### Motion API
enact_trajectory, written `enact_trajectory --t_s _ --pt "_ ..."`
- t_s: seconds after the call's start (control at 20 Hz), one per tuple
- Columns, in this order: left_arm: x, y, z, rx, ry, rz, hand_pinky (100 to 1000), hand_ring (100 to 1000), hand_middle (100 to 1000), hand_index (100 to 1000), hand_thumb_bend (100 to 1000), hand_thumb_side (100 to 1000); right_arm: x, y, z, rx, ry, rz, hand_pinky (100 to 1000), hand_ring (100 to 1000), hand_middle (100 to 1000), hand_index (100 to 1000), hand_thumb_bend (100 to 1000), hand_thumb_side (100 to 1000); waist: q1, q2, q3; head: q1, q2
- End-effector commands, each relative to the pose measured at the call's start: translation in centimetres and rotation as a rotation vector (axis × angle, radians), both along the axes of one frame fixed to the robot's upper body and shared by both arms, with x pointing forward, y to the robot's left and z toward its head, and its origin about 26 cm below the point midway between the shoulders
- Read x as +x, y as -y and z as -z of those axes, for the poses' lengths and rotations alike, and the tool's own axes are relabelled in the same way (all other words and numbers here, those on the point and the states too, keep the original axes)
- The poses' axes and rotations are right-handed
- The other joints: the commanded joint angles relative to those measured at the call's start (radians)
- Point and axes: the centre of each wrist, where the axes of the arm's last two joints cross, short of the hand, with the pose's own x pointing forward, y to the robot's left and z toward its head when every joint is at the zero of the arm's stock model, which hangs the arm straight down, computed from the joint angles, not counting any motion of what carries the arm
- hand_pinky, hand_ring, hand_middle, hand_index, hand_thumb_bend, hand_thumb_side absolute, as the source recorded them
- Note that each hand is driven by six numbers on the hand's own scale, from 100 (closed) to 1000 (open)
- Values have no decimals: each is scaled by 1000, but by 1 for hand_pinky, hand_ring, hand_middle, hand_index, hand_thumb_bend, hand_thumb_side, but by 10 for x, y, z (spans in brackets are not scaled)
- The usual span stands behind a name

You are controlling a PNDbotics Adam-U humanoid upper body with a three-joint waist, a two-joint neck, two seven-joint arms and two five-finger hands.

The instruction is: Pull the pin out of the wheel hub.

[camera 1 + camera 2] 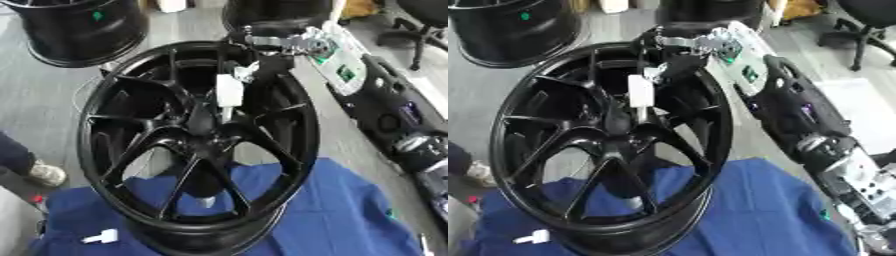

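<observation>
A black multi-spoke wheel hub [197, 145] stands tilted on a blue cloth [350, 210]. My right arm runs up the right side and bends over the wheel's top rim. Its black hand [255, 67] reaches down in front of the spokes. The fingers are curled on a white oblong pin [229, 90], which hangs just above the hub's dark centre [210, 127]. I cannot tell whether the pin's lower end still touches the centre. My left hand shows in neither view.
A second small white piece [101, 236] lies on the cloth at the lower left. Two more black wheels [79, 30] [280, 12] stand behind. An office chair [420, 30] is at the top right, and a person's shoe [45, 175] at the left edge.
</observation>
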Motion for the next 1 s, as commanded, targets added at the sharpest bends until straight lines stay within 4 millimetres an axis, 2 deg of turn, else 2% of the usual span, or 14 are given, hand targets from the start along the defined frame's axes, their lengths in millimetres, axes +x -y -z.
enact_trajectory --t_s 0.05,0.6,0.75,1.0 --pt "1 -2 -8 18 24 2 588 413 596 795 250 1000 -4 3 -5 -29 4 -15 425 473 837 946 138 752 2 -14 -1 8 -2" --pt "1 -3 -10 23 21 -5 587 414 597 796 251 1000 -41 -2 -40 49 26 -135 401 465 828 947 109 751 -6 -15 -7 31 -2" --pt "1 -3 -10 23 21 -5 587 414 597 796 251 1000 -46 -2 -43 40 11 -144 398 462 827 948 110 762 -6 -15 -8 34 -2" --pt "0 -4 -10 22 22 -9 588 414 598 796 251 1000 -44 -2 -37 -5 -23 -133 400 461 828 948 120 775 -6 -14 -7 36 -2"
